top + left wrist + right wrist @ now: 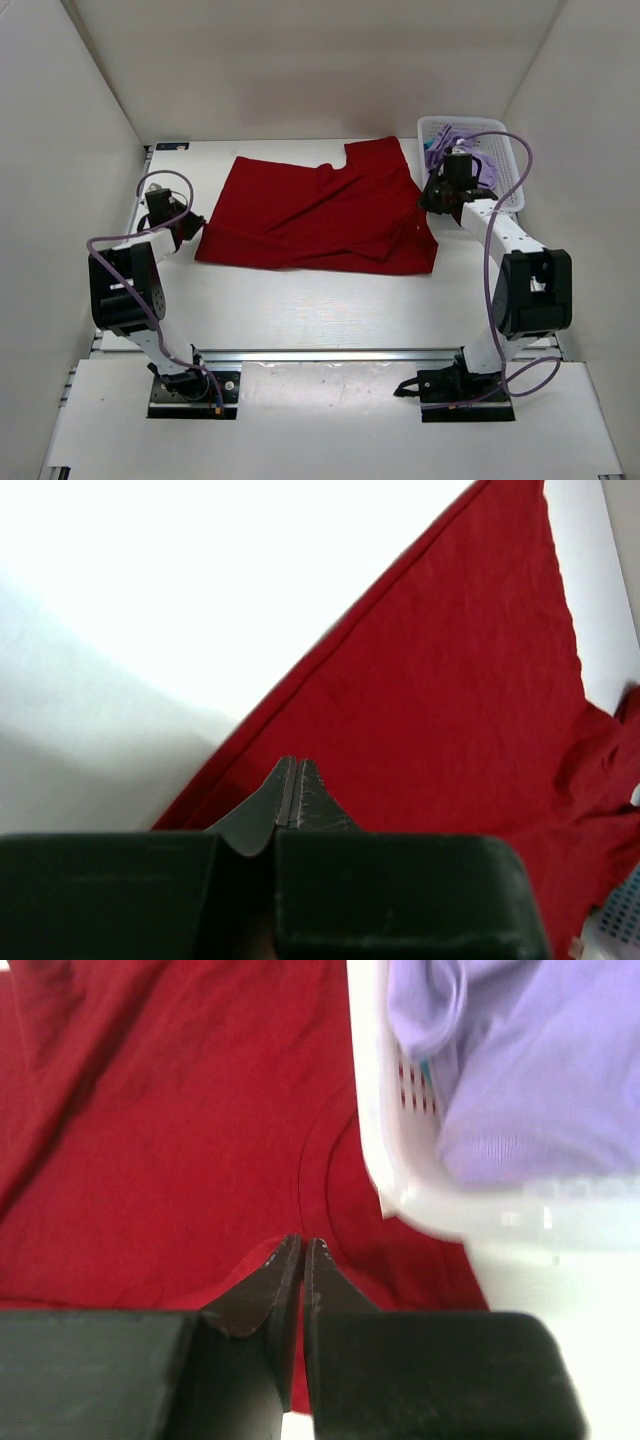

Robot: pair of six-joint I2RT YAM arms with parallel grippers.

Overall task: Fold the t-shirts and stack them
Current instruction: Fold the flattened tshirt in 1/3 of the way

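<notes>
A deep red t-shirt [320, 210] [450, 680] [180, 1130] lies spread and wrinkled across the middle of the white table. My left gripper [197, 224] [295, 763] is shut at the shirt's left edge, its tips low over the red cloth near the hem, with nothing seen between them. At the shirt's right edge, beside the basket, my right gripper [430, 203] [303, 1242] is also shut, tips over the red cloth. A lavender t-shirt [438, 152] [540, 1070] is bunched in the white mesh basket [503, 140] [400, 1190]. A teal sliver [426, 1064] shows under it.
The basket stands at the back right, touching the red shirt's corner. White walls close in the table on the left, back and right. Purple cables [490, 250] loop off both arms. Bare table [300, 305] lies between the shirt and the arm bases.
</notes>
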